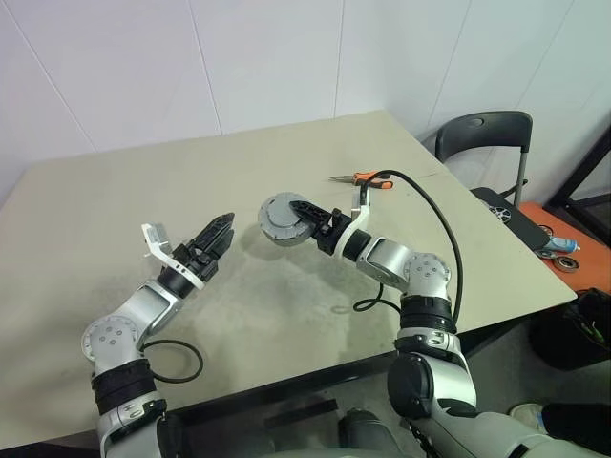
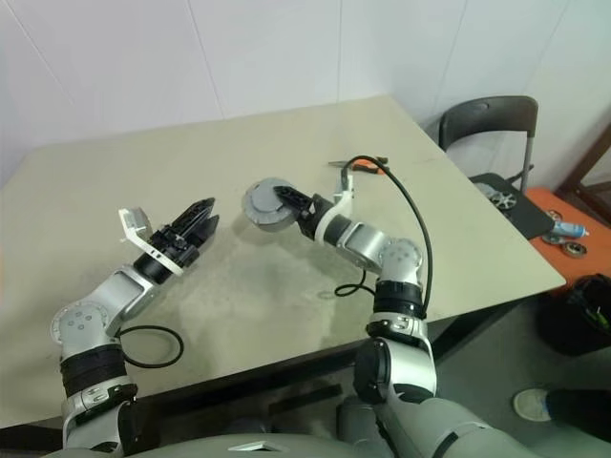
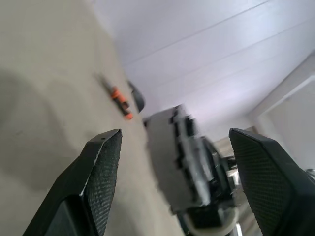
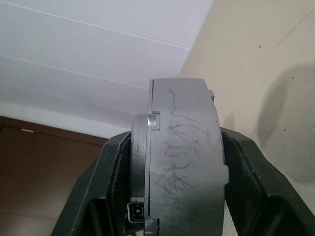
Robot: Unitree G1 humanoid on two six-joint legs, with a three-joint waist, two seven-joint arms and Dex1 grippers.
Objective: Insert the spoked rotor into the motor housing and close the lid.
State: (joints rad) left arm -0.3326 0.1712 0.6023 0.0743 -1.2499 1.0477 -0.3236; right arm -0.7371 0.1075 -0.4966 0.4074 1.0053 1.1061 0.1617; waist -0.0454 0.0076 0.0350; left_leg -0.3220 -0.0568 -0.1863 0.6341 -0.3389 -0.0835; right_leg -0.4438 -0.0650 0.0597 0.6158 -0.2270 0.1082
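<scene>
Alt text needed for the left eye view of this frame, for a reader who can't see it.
The robot's right hand holds a round grey motor assembly in the air over a beige table. The left hand hovers nearby, open and empty, pointing toward it. Orange-handled pliers lie on the table's far side, and a dark chair stands past its corner.

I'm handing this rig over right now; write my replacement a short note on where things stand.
Right gripper: shut on the motor housing, a round grey assembly held roughly flat above the table.
Left gripper: open, empty, pointed toward the housing with a gap between them.
Orange-handled pliers lie on the table beyond the right arm.
Done: the housing is lifted and looks closed up, though I cannot tell from here whether the rotor is inside or the lid is fully seated.
Left: check the lid's seating, then set the assembly down.
</scene>
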